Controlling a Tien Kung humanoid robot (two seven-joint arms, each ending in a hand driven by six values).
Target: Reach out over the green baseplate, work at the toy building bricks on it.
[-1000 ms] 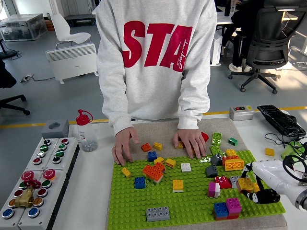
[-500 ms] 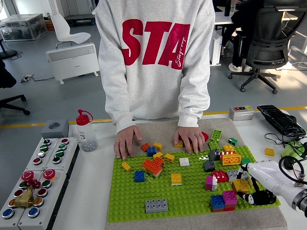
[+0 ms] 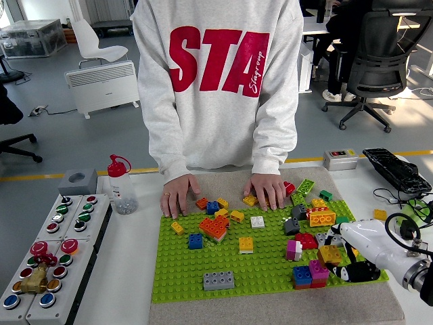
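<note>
The green baseplate (image 3: 203, 264) lies on a grey mat in the middle of the desk (image 3: 128, 271), its far edge pinned under a person's two hands (image 3: 178, 195) – I judge they press flat there to keep it from sliding while I work; the toy building bricks (image 3: 215, 228) crowd its far half and its right side, and its near left is bare studs. My right hand (image 3: 352, 261) reaches in from the right over the plate's right edge; its dark fingertips (image 3: 357, 272) curl down beside a yellow brick (image 3: 330, 254), but I cannot tell whether they clamp it or merely touch, since the white shell hides the contact. My left hand is out of view.

Counting what shows clearly: one long grey brick (image 3: 218, 280) stands alone near the front; one blue-and-magenta stack (image 3: 310, 274) sits just beside my fingers; two blue bricks lie on the left half, one orange cluster between them, one white brick – the smaller pieces further back overlap too much to count. A bottle (image 3: 122, 185) and two button boxes (image 3: 51, 261) stand well apart to the left.
</note>
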